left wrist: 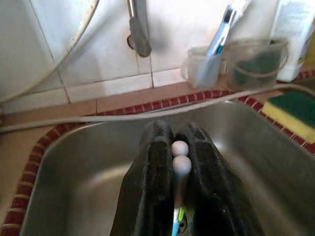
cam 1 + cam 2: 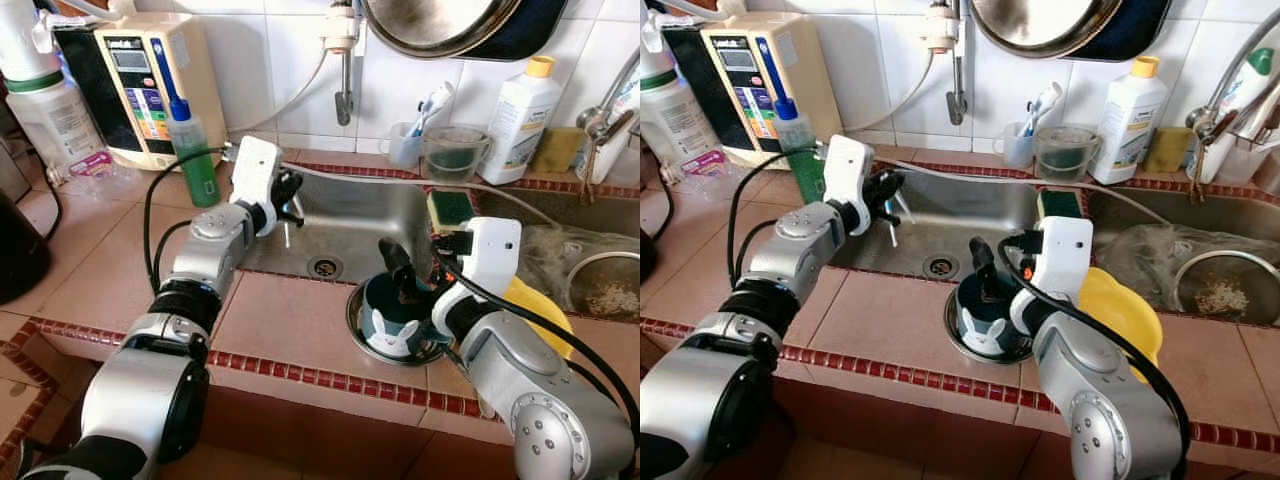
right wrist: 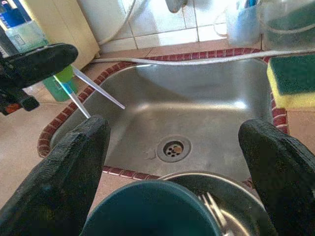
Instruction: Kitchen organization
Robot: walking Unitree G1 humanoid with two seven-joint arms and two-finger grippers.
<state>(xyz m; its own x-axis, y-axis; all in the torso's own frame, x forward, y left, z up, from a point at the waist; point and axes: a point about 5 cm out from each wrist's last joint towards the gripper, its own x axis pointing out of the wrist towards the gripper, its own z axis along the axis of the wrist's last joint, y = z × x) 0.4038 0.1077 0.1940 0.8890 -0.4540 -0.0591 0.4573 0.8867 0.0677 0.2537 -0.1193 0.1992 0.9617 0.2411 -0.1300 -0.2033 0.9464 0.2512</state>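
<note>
Centre left of the frame, your left claw is clenched on two thin white sticks over the steel sink; they look light, stiff and slippery, so grip mid-shaft. Lower centre, your right claw hangs released around the teal cup, likely breakable, standing in a metal bowl on the table.

Bright, even daylight fills the head views, which stay sharp, with soft glare on the steel sink and white tiles, while the left wrist view is softly blurred, its near black fingers out of focus.
</note>
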